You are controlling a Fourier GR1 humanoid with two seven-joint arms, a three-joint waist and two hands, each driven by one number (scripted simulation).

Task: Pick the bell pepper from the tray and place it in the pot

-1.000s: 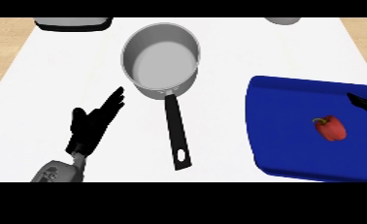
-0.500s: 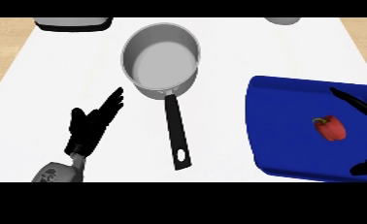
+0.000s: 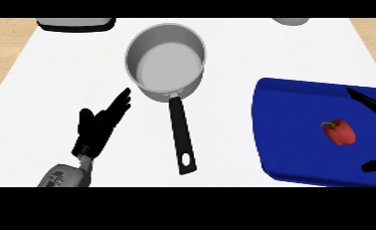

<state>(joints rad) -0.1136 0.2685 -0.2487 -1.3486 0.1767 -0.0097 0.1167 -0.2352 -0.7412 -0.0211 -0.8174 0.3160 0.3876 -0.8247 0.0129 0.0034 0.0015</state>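
Round metal pot [image 3: 165, 62] in the upper middle of the view: grey, smooth, a little shiny, with a pale flat bottom and a thin bright rim. Nothing inside it. Long straight black handle [image 3: 181, 137] from its lower side, matte, with a small oval hole near the free end.

To the right of the pot and lower in the view, well apart from it, a deep blue tray [image 3: 294, 124]. Flat, smooth, with rounded corners and a low raised border; cut off by the right edge of the view.

On this tray, far right of the pot, the bell pepper [image 3: 338, 132]. Small and red, glossy, blocky in shape with soft lobes, a short darker stem at its upper left. Lies on the tray's floor, touched by nothing.

Right of the pot, at the view's right edge, only parts of the right hand [image 3: 361, 96]: one straight black finger above the pepper and another dark tip below it. Spread wide apart, pepper between them, no contact with it.

Left of the pot's handle and near it, the left hand [image 3: 99, 127]. Black, fingers straight and fanned toward the pot, holding nothing, on a grey forearm.

Under everything, a white smooth counter [image 3: 58, 74].

Above and left of the pot, a pale grey flat thing with a dark lower edge, half out of view. Above and right of the pot, a small grey rounded thing [image 3: 291, 21], too cut off to name.
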